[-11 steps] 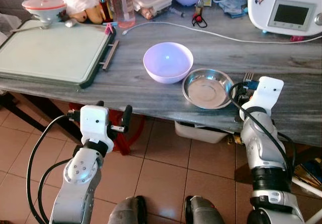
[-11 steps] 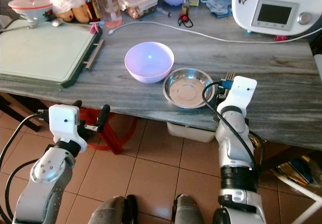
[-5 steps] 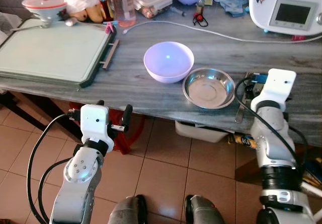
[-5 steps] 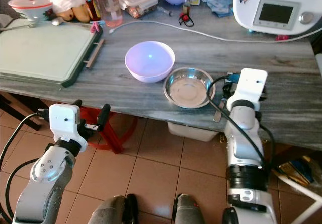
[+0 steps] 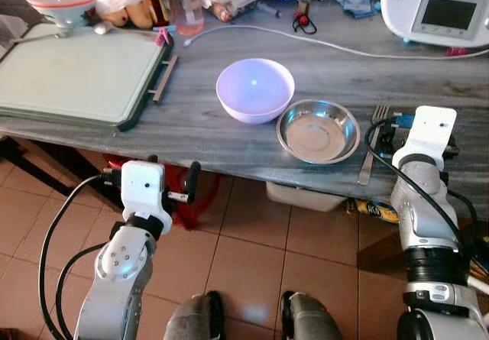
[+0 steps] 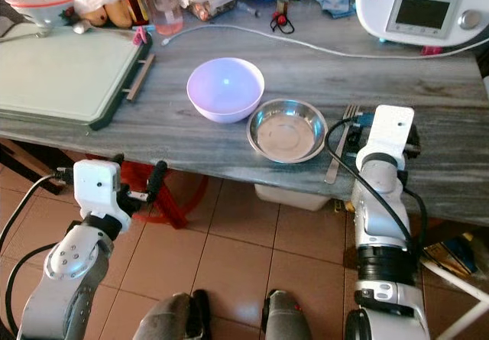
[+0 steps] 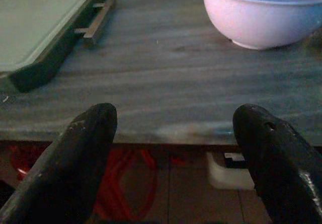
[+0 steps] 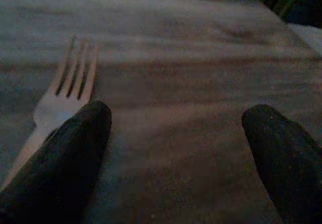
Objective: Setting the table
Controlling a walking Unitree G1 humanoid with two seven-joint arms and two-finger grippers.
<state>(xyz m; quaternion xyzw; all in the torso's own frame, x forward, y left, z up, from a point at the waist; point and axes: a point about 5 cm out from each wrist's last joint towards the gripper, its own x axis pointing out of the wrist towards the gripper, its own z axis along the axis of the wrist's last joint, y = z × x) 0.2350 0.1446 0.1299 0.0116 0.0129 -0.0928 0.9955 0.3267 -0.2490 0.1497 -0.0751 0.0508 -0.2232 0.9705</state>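
A lavender bowl (image 5: 254, 89) sits mid-table, and a shallow steel bowl (image 5: 318, 131) stands just right of it, near the front edge. Right of the steel bowl a metal fork (image 5: 372, 143) lies flat, tines pointing away from me. My right wrist (image 5: 429, 130) hovers over the table's front edge, just right of the fork. In the right wrist view my right gripper (image 8: 176, 128) is open over bare tabletop, with the fork (image 8: 70, 90) beside one finger. My left gripper (image 5: 171, 168) is open with nothing in it, held a little above table height at the front edge, in front and to the left of the lavender bowl (image 7: 261, 12).
A green-rimmed board (image 5: 69, 76) covers the table's left part. A white kitchen appliance (image 5: 439, 8) stands at the back right, with a white cable (image 5: 321, 43) running across. Bottles and containers (image 5: 183, 0) crowd the back. A white box (image 5: 306, 199) and red stool (image 5: 187, 202) sit underneath.
My right arm has shifted to the right, off the fork, which now lies in full view on the table. The left arm has stayed put.
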